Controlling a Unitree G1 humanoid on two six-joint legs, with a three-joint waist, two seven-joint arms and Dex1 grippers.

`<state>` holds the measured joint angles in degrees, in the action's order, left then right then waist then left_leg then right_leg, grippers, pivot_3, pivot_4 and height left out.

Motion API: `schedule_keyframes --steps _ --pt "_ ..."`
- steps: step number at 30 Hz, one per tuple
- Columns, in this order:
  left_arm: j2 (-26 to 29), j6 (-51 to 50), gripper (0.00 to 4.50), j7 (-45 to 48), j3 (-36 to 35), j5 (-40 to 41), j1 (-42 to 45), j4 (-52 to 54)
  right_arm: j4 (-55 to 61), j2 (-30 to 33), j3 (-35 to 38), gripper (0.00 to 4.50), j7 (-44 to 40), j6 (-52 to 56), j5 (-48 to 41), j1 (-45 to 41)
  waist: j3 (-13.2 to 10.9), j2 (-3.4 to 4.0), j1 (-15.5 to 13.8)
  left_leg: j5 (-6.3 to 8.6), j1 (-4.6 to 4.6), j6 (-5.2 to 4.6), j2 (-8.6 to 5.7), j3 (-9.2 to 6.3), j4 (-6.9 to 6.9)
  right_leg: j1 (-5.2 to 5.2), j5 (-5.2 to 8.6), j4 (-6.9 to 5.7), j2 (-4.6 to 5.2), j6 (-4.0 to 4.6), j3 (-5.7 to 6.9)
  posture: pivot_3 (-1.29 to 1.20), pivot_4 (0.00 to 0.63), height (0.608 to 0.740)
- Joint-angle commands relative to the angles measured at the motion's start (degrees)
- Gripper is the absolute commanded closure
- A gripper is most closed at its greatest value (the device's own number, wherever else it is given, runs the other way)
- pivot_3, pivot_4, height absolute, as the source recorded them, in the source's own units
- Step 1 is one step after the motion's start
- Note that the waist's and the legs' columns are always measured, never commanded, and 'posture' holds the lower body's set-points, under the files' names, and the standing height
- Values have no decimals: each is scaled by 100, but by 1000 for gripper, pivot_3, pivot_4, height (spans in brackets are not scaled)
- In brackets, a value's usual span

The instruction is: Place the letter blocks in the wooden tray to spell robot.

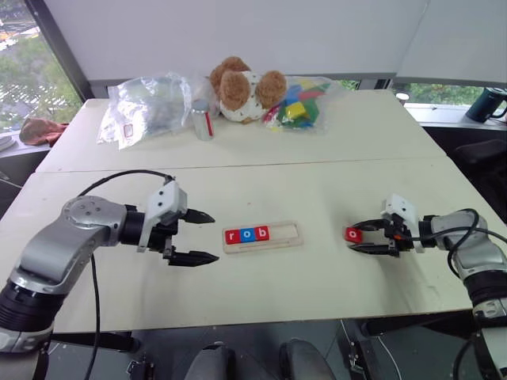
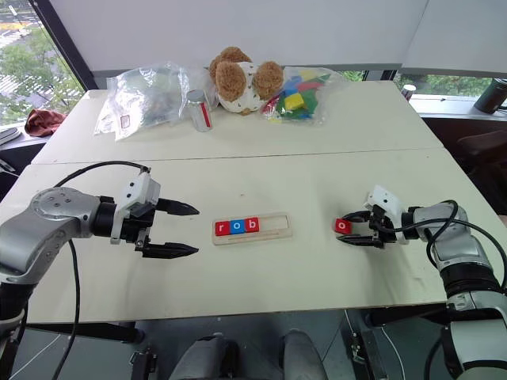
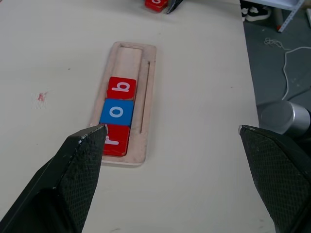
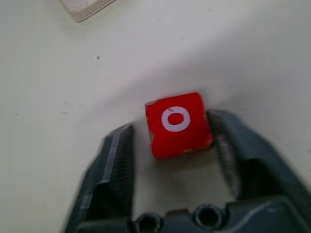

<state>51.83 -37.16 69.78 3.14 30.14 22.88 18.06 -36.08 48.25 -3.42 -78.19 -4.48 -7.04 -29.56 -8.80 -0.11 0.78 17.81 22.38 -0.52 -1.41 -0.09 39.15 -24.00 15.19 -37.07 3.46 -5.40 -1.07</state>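
Tabletop (image 1: 317, 277), red "o" block (image 4: 178, 124) between fingers of closing right gripper (image 4: 170, 145); left gripper (image 1: 198, 236) agape.

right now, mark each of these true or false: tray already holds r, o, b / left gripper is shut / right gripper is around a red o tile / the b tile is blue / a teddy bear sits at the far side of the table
1. The wooden tray holds r, o, b. True: the r tile, blue o tile and b tile sit in a row at one end.
2. The left gripper is shut. False: its fingers stand wide apart, holding nothing.
3. The right gripper is around a red o tile. True: the tile sits between its fingers on the table.
4. The b tile is blue. False: it is red.
5. A teddy bear sits at the far side of the table. True.
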Motion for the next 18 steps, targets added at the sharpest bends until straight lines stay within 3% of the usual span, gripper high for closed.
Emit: schedule_keyframes --steps 1,9,18 --pt "96 51 0 -18 -185 25 71 39 -74 18 49 3375 -9 -123 31 -130 0 0 -9 0 0 0 0 0 0 0 0 0 1 0 0 0 150 740" --pt "265 392 0 83 -64 -326 140 -408 1107 -498 -486 3375 -500 627 -90 -1058 -6 12 76 -4 0 8 0 3 -2 -13 -1 -12 -2 2 -8 0 150 740" --pt "177 519 0 86 6 -537 66 -456 -246 -1495 -1481 3375 -720 -7 729 -2321 -6 11 -80 -8 23 17 -12 -9 -1 -28 -1 -9 12 1 8 0 150 740"
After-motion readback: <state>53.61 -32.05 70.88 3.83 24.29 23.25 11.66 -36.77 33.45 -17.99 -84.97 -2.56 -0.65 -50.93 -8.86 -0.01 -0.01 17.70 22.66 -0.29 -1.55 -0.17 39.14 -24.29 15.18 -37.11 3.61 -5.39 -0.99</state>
